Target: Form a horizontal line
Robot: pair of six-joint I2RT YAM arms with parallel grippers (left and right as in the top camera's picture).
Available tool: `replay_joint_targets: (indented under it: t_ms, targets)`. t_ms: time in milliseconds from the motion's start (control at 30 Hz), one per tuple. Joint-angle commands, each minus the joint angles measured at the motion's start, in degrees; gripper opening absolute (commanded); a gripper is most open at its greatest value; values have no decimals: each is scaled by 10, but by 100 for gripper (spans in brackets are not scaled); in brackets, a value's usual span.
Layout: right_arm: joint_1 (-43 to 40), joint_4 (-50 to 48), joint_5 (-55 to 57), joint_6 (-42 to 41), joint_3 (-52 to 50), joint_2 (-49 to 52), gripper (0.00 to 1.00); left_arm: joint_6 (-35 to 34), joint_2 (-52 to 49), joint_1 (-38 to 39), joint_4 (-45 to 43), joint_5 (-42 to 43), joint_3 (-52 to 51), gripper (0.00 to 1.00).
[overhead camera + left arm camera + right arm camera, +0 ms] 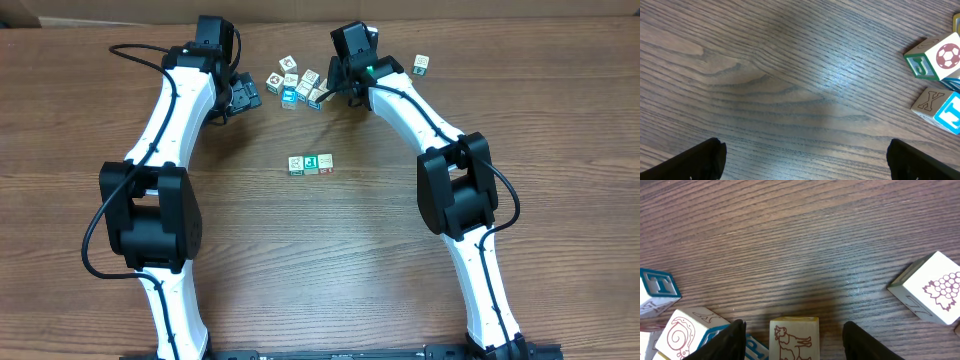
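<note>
Wooden tabletop [330, 260]. Left fingers [700, 161] are spread wide over bare wood. Right fingers [730, 341] are spread and straddle one animal cube [794, 339], apart from it. A loose clump [298, 85] of about eight cubes lies far centre. The horizontal line [311, 165], three cubes discernible, lies nearer, well apart from both pairs of fingers.

Overhead looks down; close wrist views share its cube clump [308, 80].

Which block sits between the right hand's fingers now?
The block with the brown animal outline, centred in the open right hand; the spiral-picture block and grape block lie outside it.
</note>
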State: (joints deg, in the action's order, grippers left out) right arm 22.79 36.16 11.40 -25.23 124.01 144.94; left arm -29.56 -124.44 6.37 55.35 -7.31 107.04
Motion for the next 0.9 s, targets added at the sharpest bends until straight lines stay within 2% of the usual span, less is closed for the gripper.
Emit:
replay_joint_targets:
  t_ms: [0, 467, 633, 867]
  targets:
    - [-10, 2, 6, 0, -2, 10, 57, 9, -8, 1, 1, -6, 11, 100]
    - [-19, 11, 3, 0, -2, 10, 55, 9, -8, 1, 1, -6, 11, 100]
    - [-19, -3, -57, 0, -2, 10, 55, 9, -8, 1, 1, -6, 11, 100]
    - [-19, -5, -61, 0, -2, 11, 55, 9, -8, 1, 1, -6, 11, 100]
